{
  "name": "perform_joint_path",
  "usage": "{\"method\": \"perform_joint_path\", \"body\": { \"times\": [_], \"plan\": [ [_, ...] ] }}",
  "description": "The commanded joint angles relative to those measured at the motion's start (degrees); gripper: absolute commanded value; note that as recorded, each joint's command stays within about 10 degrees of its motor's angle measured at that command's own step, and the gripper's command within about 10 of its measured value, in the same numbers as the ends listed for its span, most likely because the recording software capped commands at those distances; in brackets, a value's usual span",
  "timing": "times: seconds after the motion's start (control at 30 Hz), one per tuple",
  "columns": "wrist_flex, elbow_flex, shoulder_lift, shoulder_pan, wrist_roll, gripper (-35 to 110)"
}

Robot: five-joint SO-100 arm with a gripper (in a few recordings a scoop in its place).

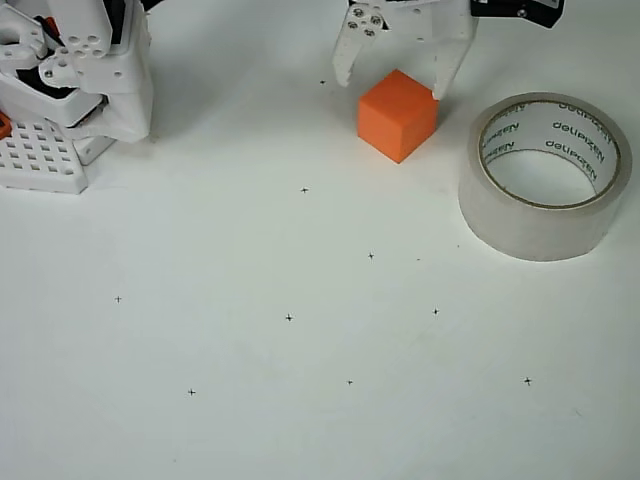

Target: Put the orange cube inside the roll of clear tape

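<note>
Overhead view: the arm is cut off by the top edge of the picture, so just the white gripper (395,78) shows, jaws spread wide with a finger on either side of the cube's far corner, gripping nothing. One cube (397,115) sits near the table's (300,400) far edge. One tape roll (546,175) lies flat beside it, near the right edge, apart. The white base (70,90) at the far-left corner is partly cropped.

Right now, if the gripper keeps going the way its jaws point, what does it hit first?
The cube: the gripper is open with its jaws either side of the cube's far edge. Height is unclear from overhead.
</note>
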Motion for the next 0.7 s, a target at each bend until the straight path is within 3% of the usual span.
{"method": "perform_joint_path", "body": {
  "times": [0.0, 0.5, 0.67],
  "plan": [
    [-0.8, -4.7, 0.8, -1.2, 0.5, 42],
    [-4.7, -4.6, -4.1, -1.3, 0.6, 42],
    [-4.7, -4.6, -4.4, -1.7, 0.7, 25]
  ]
}}
